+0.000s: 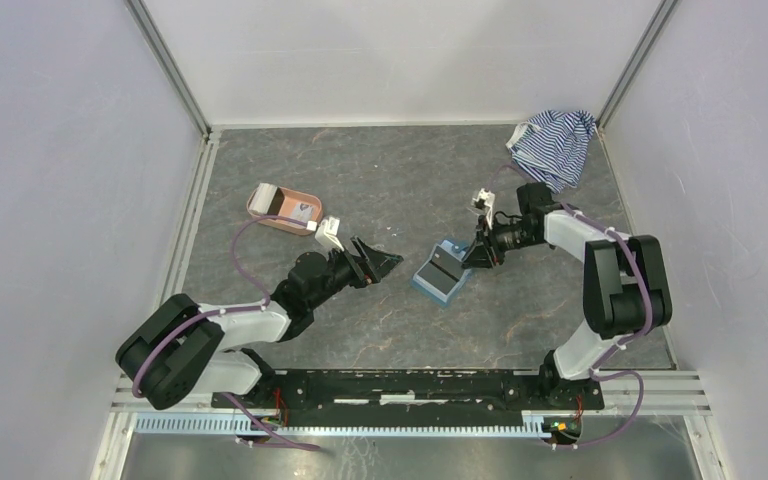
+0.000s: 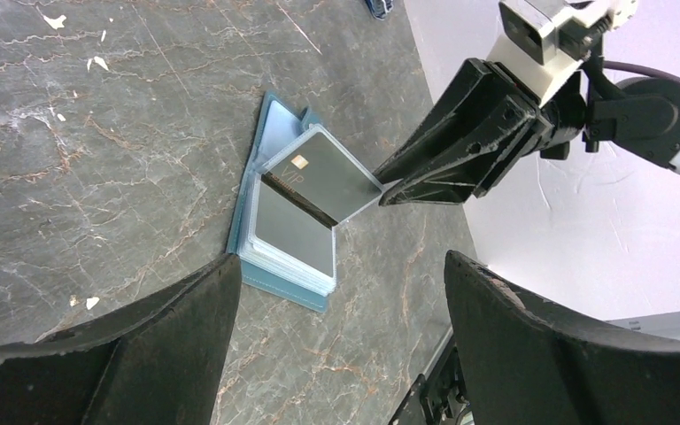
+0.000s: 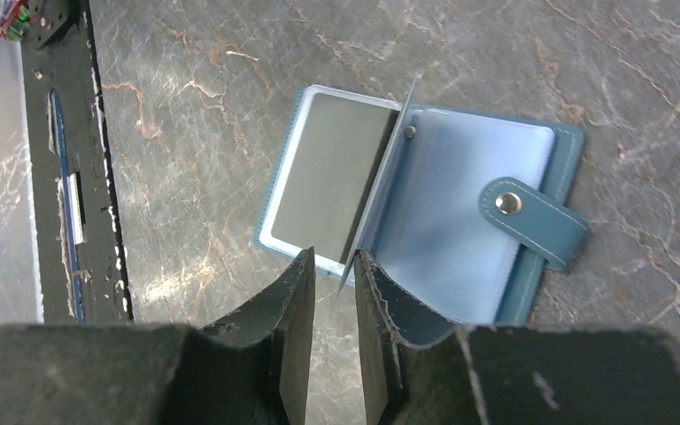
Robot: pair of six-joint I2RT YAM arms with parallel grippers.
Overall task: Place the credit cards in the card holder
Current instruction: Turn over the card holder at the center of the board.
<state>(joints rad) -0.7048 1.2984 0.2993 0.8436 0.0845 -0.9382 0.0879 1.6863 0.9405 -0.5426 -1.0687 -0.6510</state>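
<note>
My right pincer [image 2: 388,190] nips a dark credit card's clear sleeve page by its corner, tilted up in the open card holder [image 3: 469,230] on the surface [image 1: 360,180]. My left pincer [image 1: 385,262] hangs spread, empty. Slight grip: the card may twist and miss the holder.

— What sits in the far right corner?
— A blue-and-white striped cloth [image 1: 554,146], crumpled against the white wall [image 1: 400,60].
— And over on the left?
— A salmon-pink rectangular tray [image 1: 257,203], well apart from the cloth, lying on the grey marbled surface [image 1: 380,165].
— Anything along the near edge?
— A black rail [image 1: 410,385] runs across it. The stone there bears small white flecks [image 2: 53,19].
</note>
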